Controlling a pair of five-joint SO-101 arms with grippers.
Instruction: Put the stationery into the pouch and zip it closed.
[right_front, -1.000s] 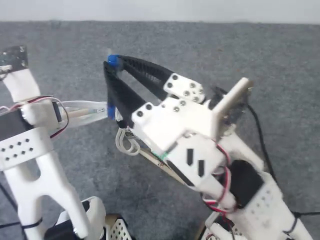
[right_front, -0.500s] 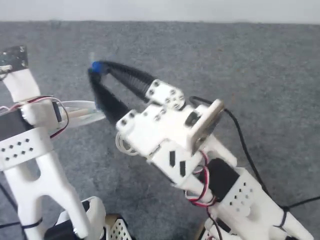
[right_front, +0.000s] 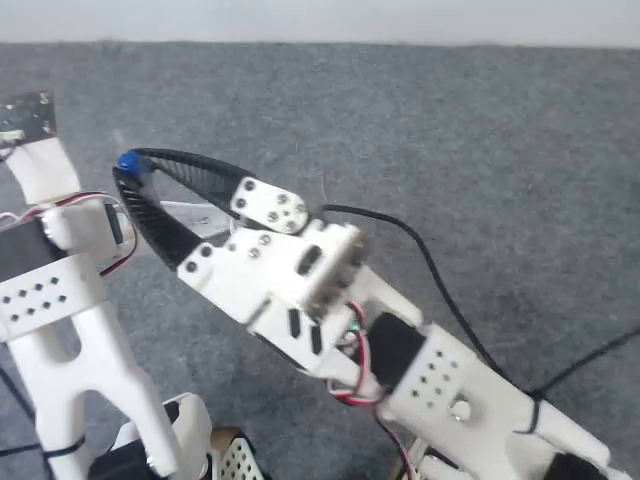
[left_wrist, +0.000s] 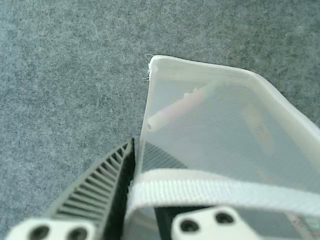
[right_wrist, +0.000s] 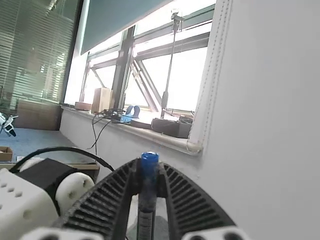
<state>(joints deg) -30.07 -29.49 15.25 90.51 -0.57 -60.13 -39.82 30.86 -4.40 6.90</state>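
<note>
My left gripper (left_wrist: 138, 150) is shut on the edge of a translucent mesh pouch (left_wrist: 215, 145), with a ribbed black finger beside its white zipper band. Inside the pouch lie a pale pen-like stick (left_wrist: 175, 107) and other blurred stationery. My right gripper (right_front: 128, 168) is shut on a pen with a blue cap (right_front: 127, 161), held at the fingertips above the left part of the table. In the right wrist view the same blue-capped pen (right_wrist: 148, 162) stands between the black fingers of the right gripper (right_wrist: 148, 172). A strip of the pouch (right_front: 192, 211) shows between those fingers, next to the left arm (right_front: 60, 255).
Grey carpet-like table surface (right_front: 480, 170) stretches free to the right and back. A black cable (right_front: 440, 290) runs along the right arm. The arm bases (right_front: 190, 440) stand at the near edge. A pale wall (right_wrist: 270, 110) and a window sill (right_wrist: 150, 125) show behind the pen.
The right arm has swung to the left with the pen, its fingertips now closer to the left arm. The left arm and pouch have stayed put.
</note>
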